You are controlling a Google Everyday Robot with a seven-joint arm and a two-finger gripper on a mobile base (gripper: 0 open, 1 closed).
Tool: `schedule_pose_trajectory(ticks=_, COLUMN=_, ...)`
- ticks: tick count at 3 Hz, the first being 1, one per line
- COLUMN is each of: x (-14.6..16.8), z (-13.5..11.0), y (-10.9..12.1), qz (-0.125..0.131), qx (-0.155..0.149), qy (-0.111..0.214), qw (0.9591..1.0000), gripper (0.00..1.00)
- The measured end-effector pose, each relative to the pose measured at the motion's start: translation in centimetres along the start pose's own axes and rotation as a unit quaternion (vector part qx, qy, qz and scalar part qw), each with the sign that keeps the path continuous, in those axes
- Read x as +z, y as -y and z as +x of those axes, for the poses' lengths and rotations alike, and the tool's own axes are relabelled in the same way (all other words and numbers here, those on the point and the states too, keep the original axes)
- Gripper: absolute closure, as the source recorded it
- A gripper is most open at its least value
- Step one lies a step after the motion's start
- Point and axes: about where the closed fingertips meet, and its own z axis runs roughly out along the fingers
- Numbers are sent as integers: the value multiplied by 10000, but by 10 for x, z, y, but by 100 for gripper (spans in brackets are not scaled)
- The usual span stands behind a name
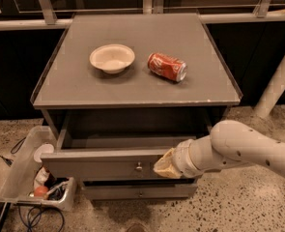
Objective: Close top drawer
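Observation:
The top drawer (98, 166) of the grey cabinet is pulled out toward me, its inside showing as a dark shallow box. Its flat front panel has a small round metal knob (138, 166). My gripper (164, 165) comes in from the right on a white arm and rests against the right part of the drawer's front panel, just right of the knob. A slimmer drawer front (137, 191) with a similar knob sits below.
On the cabinet top (132, 88) lie a white bowl (112, 58) and a red soda can (167, 66) on its side. A clear bin (31, 178) with clutter and cables stands on the floor at the left. A white post (277, 81) stands at the right.

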Motion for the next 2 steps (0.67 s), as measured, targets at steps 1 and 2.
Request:
schedule_pose_trajectory(ticks=1, x=1, z=-2, y=-1, qz=14, qx=-44, qy=4, qw=10000, gripper=12)
schedule_pose_trajectory(ticks=2, x=1, z=-7, y=8, qz=144, qx=-128, qy=42, qw=9998, gripper=0)
